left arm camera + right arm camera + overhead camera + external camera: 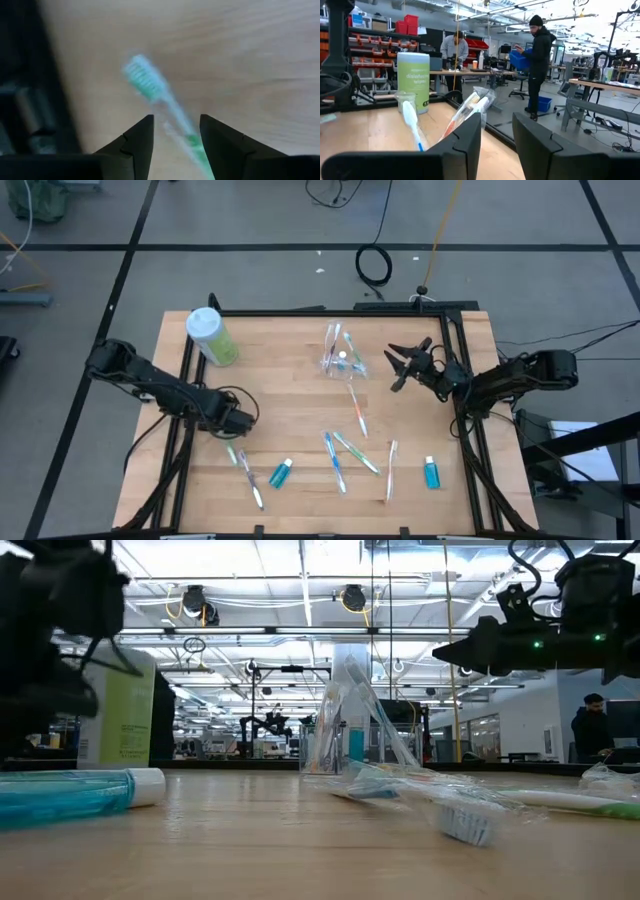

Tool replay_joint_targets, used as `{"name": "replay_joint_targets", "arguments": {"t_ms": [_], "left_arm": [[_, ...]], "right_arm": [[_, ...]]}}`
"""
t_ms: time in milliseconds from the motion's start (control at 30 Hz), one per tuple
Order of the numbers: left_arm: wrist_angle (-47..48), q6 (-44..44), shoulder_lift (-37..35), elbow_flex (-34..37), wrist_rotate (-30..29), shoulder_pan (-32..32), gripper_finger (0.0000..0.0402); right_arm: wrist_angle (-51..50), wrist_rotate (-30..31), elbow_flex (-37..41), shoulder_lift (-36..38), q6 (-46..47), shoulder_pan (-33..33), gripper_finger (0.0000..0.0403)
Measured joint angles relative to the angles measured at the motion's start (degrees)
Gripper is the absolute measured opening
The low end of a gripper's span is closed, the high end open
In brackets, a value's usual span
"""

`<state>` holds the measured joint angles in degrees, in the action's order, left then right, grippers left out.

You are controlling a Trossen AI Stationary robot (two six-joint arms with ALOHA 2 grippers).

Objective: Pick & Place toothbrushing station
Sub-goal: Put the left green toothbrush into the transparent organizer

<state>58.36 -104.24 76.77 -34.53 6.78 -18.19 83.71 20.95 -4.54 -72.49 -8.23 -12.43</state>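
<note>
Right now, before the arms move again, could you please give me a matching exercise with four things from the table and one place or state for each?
Things:
1. green bottle
2. clear cup
3. right-hand teal tube
4. left gripper

Places or states:
A. holds toothbrushes, near the middle of the table
B. open, just over a green toothbrush
C. stands upright on the left arm's side
D. lies flat on the right arm's side

Pairs: 1-C, 2-A, 3-D, 4-B

on the table: one clear cup (338, 361), one green wipes canister (212, 336), two teal tubes (281, 473) lying flat, toothbrushes (358, 412) too overlapped to count reliably.
</note>
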Motion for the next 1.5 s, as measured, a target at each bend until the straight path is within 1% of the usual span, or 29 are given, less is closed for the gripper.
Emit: {"name": "replay_joint_targets", "arguments": {"t_ms": [100, 200, 267, 433, 633, 700, 800, 1000, 1100, 1167, 1267, 1367, 1433, 1500], "left_arm": [[-3.40, -0.95, -0.20, 3.40, 2.54, 0.06, 0.0163], [-6.14, 0.94, -0.55, 5.35, 2.60, 0.40, 0.0163], [-5.82, 3.77, -0.55, 5.41, 1.49, 0.97, 0.0163], [-5.40, 15.17, 0.06, 3.46, -2.30, 2.44, 0.0163], [-6.94, 19.95, 0.07, 2.80, -6.53, 2.48, 0.0162], [-7.59, 20.99, 0.07, 2.78, -7.78, 2.79, 0.0156], [-8.63, 24.13, 0.04, 2.76, -8.30, 3.43, 0.0129], [-10.60, 27.40, 0.04, 2.67, -9.74, 5.19, 0.0053], [-11.77, 30.73, 0.05, 2.04, -11.12, 5.81, 0.0018], [-12.13, 33.28, 0.44, -0.43, -15.13, 6.26, 0.0008], [-11.71, 36.42, 0.00, -5.21, -20.23, 6.22, 0.0017], [-12.91, 42.50, 0.27, -10.02, -26.08, 6.16, 0.0024], [-18.22, 47.44, 0.04, -13.48, -32.63, 6.18, 0.0024], [-24.97, 52.96, 0.09, -15.40, -40.82, 6.18, 0.0018]], "right_arm": [[-0.08, 0.00, 0.00, -0.02, 0.02, 0.00, 0.0105], [-0.01, 0.00, -0.02, -0.02, 0.02, 0.00, 0.0105], [0.05, -0.02, -0.02, -0.02, 0.02, 0.00, 0.0105], [0.05, -0.03, -0.02, -0.02, 0.04, 0.02, 0.0105], [0.06, -0.04, -0.02, -0.02, 1.70, 0.02, 0.0105], [0.03, -0.04, -0.04, -0.02, 1.73, 0.02, 0.0105], [-0.19, -0.04, -0.04, -0.02, 1.78, 0.04, 0.0105], [-0.59, -0.07, -0.07, -0.02, 4.55, 0.04, 0.0105], [-0.96, -0.07, -0.07, -0.02, 5.31, 0.04, 0.0105], [-1.89, -0.09, -0.07, -0.02, 6.97, 0.04, 0.0105], [-3.46, -0.09, -0.09, -0.02, 8.01, 0.04, 0.0105], [-4.63, -0.11, -0.09, -0.02, 9.37, 0.12, 0.0105], [-5.65, -0.14, -0.09, -0.04, 10.67, 0.13, 0.0105], [-6.05, -0.20, -0.09, -0.02, 12.38, 0.15, 0.0105]]}}
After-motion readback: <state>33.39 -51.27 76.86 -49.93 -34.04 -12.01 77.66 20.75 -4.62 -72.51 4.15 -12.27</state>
